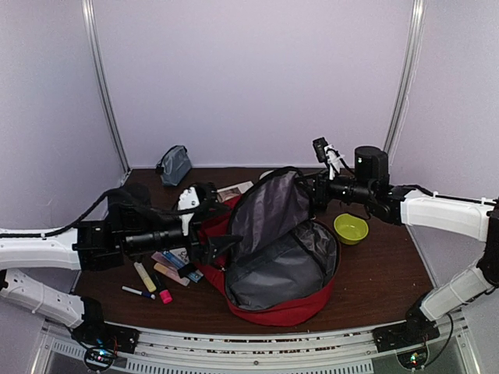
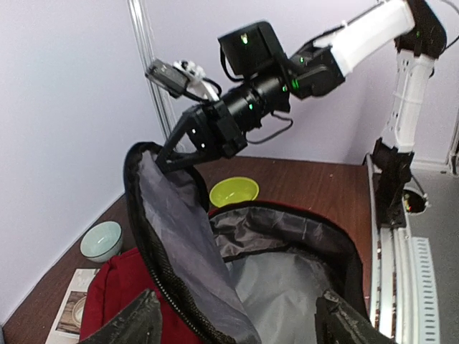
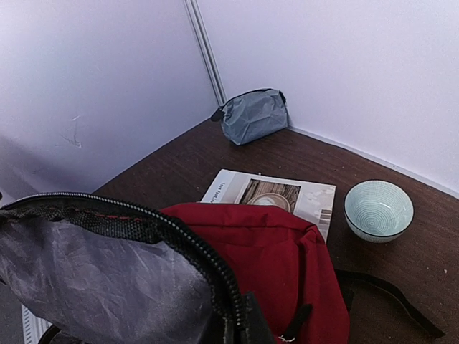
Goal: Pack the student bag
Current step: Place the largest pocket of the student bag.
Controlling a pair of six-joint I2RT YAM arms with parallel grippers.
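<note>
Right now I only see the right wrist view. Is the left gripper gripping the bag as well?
Observer: No, the left gripper is open, facing the student bag opening and holding nothing.
Operator: Anything inside the main compartment?
Observer: Only bare grey lining shows.
Operator: What's lying outside my view?
Observer: Some markers on the left arm's side of the bag, and a green bowl on the right arm's side.
</note>
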